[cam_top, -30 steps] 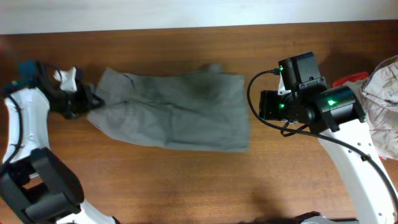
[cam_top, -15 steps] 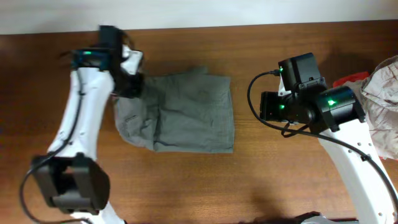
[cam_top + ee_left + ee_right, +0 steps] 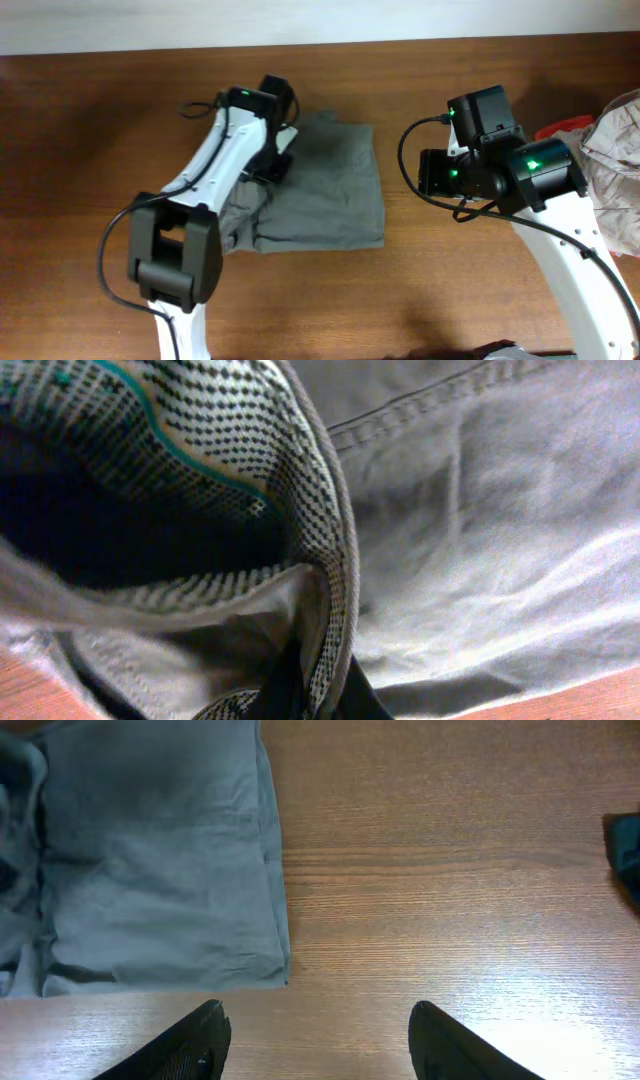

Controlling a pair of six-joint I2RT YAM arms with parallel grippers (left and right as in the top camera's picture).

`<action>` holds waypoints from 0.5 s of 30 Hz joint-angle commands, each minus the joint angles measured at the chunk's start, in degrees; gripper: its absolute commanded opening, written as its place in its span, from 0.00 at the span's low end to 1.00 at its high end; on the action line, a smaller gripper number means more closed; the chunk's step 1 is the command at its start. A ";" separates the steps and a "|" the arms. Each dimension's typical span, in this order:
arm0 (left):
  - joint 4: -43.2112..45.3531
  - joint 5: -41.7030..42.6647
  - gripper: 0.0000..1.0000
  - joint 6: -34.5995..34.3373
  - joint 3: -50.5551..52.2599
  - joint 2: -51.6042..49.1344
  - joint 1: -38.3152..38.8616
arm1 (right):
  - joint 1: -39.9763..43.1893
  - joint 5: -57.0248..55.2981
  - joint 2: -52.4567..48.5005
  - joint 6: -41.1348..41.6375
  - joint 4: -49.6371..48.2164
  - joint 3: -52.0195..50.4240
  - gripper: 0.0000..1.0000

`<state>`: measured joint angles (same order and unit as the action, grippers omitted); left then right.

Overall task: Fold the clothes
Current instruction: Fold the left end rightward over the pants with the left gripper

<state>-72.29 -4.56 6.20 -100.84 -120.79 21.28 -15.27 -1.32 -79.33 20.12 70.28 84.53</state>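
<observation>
The clothes [image 3: 335,195], grey-olive shorts, lie in the middle of the table, doubled over on their left side. My left gripper [image 3: 277,165] hovers over their upper left part, shut on a fold of the fabric. In the left wrist view the clothes [image 3: 500,530] fill the frame, and the left gripper [image 3: 315,695] pinches a waistband edge with a dotted lining. My right gripper [image 3: 428,170] stands open to the right of the shorts, apart from them. The right wrist view shows the right gripper [image 3: 320,1045] empty above bare wood, with the clothes [image 3: 150,860] ahead to the left.
A heap of other garments sits at the table's right edge: a red one [image 3: 565,128] and a pale beige one [image 3: 615,175]. A dark object [image 3: 625,860] shows at the right edge of the right wrist view. The table's far edge [image 3: 320,45] meets a white wall.
My left arm has swung from the far left to the right, carrying the shorts' left end over the rest. The shorts now look much shorter. The right arm has not moved.
</observation>
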 commanded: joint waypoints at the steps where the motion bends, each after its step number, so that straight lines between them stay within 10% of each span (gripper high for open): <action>1: -1.25 0.26 0.07 -0.79 -0.46 -3.15 2.19 | -0.09 -1.09 0.11 -0.15 0.04 0.22 0.63; 7: -1.75 0.20 0.36 -0.79 -0.46 -4.57 4.59 | -0.09 -1.11 0.11 -0.17 -0.02 0.22 0.63; 15: -9.55 0.22 0.50 -3.61 -7.28 -4.55 5.09 | -0.09 -1.11 0.11 -0.17 -0.02 0.22 0.63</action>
<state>-78.54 -4.56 4.78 -102.78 -124.90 26.30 -15.27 -1.32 -79.33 20.12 70.28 84.53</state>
